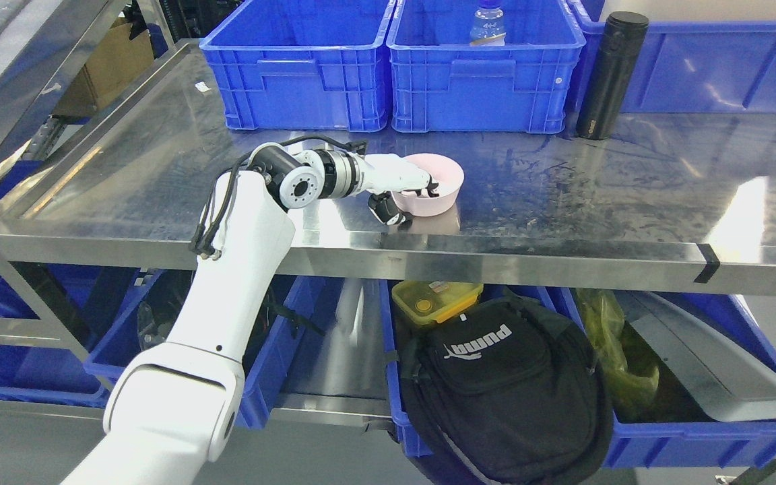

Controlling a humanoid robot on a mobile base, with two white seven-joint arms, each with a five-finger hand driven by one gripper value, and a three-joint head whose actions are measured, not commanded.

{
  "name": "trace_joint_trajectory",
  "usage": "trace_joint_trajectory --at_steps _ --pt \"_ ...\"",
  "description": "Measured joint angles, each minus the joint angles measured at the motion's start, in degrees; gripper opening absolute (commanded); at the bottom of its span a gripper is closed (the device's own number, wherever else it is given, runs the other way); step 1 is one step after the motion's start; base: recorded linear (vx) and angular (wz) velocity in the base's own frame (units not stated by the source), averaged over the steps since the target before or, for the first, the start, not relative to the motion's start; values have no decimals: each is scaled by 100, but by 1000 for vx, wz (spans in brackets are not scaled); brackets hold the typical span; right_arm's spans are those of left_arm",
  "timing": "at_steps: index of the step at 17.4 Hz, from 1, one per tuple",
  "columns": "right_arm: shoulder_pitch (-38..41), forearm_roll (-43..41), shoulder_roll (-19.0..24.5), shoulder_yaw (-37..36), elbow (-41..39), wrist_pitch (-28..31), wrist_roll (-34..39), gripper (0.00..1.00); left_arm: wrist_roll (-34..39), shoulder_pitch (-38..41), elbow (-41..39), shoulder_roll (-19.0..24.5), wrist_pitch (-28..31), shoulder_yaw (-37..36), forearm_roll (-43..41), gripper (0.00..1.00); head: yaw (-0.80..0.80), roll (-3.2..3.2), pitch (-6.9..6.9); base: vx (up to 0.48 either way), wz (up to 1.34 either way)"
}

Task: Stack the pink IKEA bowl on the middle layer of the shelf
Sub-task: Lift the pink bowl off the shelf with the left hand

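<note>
- left hand (407,192) is clamped onto the near-left rim of the pink bowl (436,178), fingers hooked over the edge into the inside, thumb down on the outer wall
- so the bowl's in its grip, sitting upright on the steel shelf top (563,195), pretty much in the middle of the surface and toward the front edge
- the white left arm (240,269) comes up from the lower left, bends at the elbow over the shelf edge and reaches right to the bowl, black cables looped along the joint
- behind the bowl there's a row of blue crates (297,64) along the back of the shelf, and the middle one has a plastic bottle (487,23) standing in it
- a tall black flask (611,74) stands upright on the surface right of that crate, well apart from the bowl
- down on the level below: blue bins, one holding a yellow lidded box (436,300) and a black backpack (506,391), with a green bag (613,350) in the bin next to it
- can't see the right arm anywhere
</note>
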Motion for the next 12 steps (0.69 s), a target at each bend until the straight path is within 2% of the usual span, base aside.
trace_joint_trajectory --at_steps 7,12 --pt "0 0 0 0 0 0 0 100 -171 41 -548 -23 -312 616 190 0 0 0 0 1 8" --pt "0 0 0 0 0 0 0 100 -205 193 -1054 -35 -460 1070 840 0 0 0 0 9 93"
